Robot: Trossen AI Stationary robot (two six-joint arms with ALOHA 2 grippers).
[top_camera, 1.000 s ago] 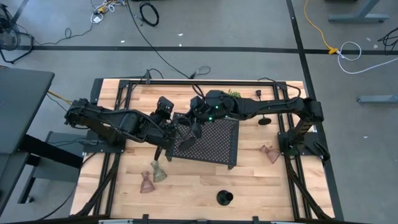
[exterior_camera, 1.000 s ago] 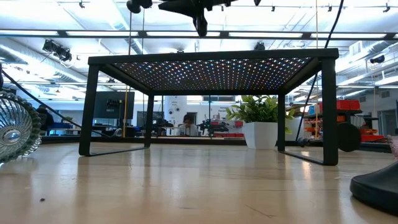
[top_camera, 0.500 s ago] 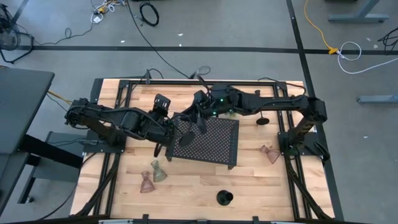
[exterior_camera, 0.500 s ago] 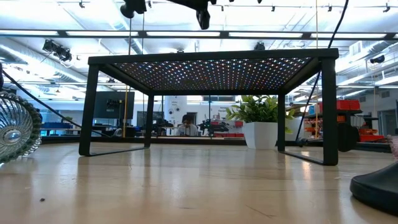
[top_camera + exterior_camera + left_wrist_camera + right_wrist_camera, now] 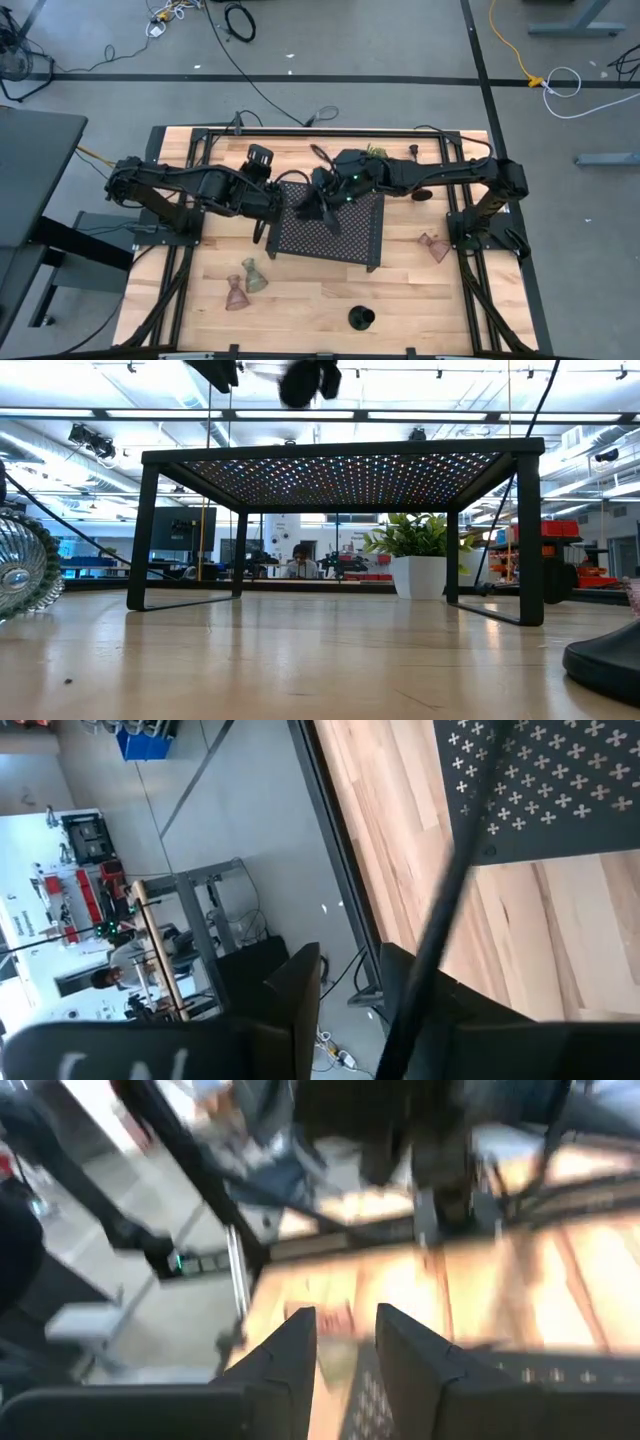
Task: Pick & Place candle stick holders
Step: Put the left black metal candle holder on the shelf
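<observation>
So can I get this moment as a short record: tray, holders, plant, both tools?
tray: black perforated tray, mid-table
glass holders: greenish and pinkish together, front left; a third right of the tray
black holders: short cup at front; round-based one back right
thin black stem: at the left tool
plant: behind the tray
left tool: at the tray's left edge
right tool: above the tray, open, empty

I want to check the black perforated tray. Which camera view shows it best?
The high view: most of the perforated tray shows from above. The low view shows its underside and legs, the left wrist view one corner, the right wrist view only a blurred edge.
</observation>
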